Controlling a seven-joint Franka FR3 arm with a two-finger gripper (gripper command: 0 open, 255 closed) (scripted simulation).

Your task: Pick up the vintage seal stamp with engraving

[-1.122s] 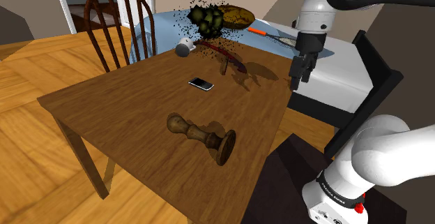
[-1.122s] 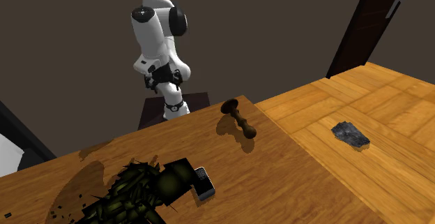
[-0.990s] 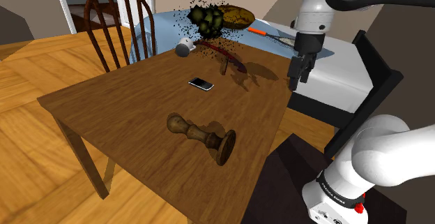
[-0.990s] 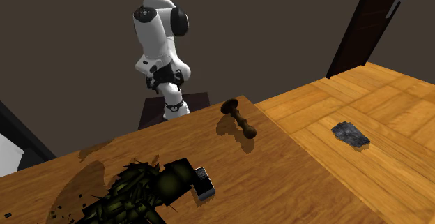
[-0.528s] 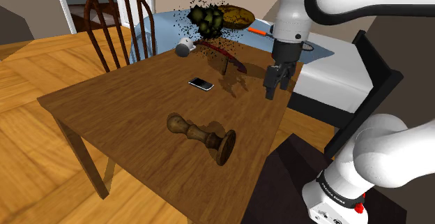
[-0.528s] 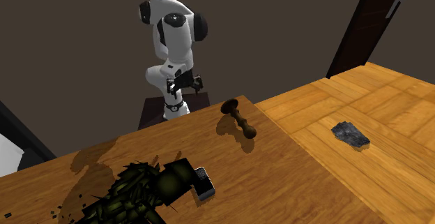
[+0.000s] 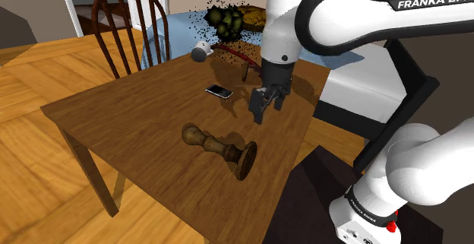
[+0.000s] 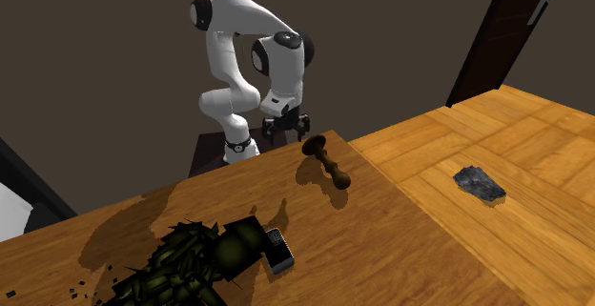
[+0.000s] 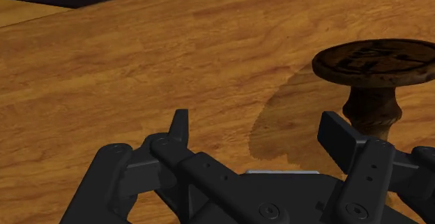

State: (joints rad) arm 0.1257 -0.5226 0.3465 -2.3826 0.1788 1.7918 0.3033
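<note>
The seal stamp (image 7: 220, 147) is a dark brown turned piece lying on its side on the wooden table (image 7: 129, 117), near the edge by the stand. Its round engraved face (image 9: 373, 62) shows in the wrist view, just beyond one finger and off to the side of the gap. My black gripper (image 7: 260, 107) hangs above the table, a little past the stamp's disc end toward the phone, and points down. Its fingers (image 9: 180, 126) stand apart with nothing between them. From the second exterior view the gripper (image 8: 284, 128) is at the table's far edge beside the stamp (image 8: 327, 161).
A black and white phone (image 7: 219, 91), a white cup (image 7: 200, 51) and a dark speckled cluster (image 7: 225, 20) lie farther back on the table. A wooden chair (image 7: 129, 22) stands at the far side. A dark grey object (image 8: 479, 183) lies on the floor.
The arm has swung from beyond the table's edge in over the table and lower, toward the stamp. The fingers stayed apart. The stamp has not moved.
</note>
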